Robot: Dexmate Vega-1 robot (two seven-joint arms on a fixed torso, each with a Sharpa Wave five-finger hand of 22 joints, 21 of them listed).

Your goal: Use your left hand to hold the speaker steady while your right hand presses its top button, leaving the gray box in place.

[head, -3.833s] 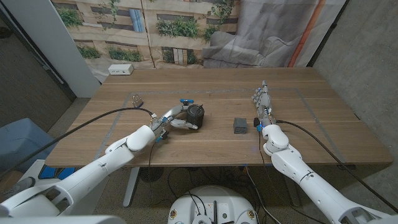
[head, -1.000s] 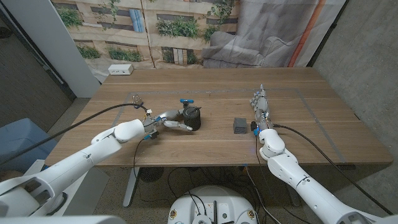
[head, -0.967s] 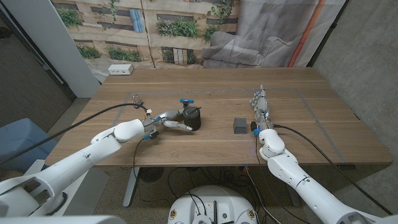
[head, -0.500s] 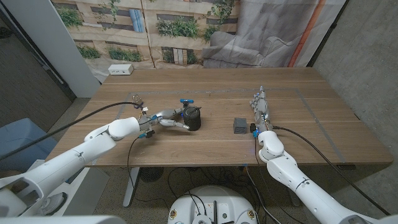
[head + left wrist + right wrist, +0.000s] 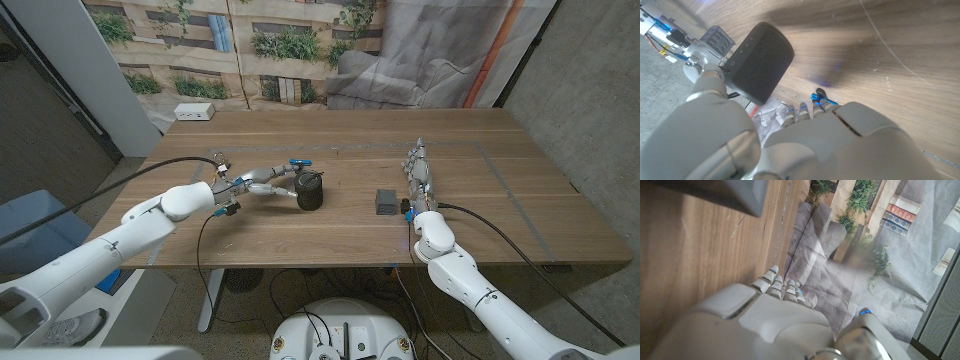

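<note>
The black cylindrical speaker (image 5: 311, 189) stands upright near the table's middle, its top buttons visible in the left wrist view (image 5: 760, 62). My left hand (image 5: 266, 184) reaches in from the speaker's left and touches its side, open and not holding it. The small gray box (image 5: 385, 202) sits to the right of the speaker, also seen beyond it from the left wrist (image 5: 717, 39). My right hand (image 5: 417, 172) stands on its edge just right of the box, fingers straight and together, pointing away, holding nothing and apart from the speaker.
A white power strip (image 5: 194, 112) lies at the table's far left corner. A small metal item (image 5: 219, 158) lies behind my left wrist. A black cable (image 5: 150, 172) trails off my left arm. Bare wood (image 5: 500, 200) spreads to the right.
My left elbow has swung outward to the left while the hand stays at the speaker. The right hand has crept slightly toward the gray box. Speaker and box have kept their places.
</note>
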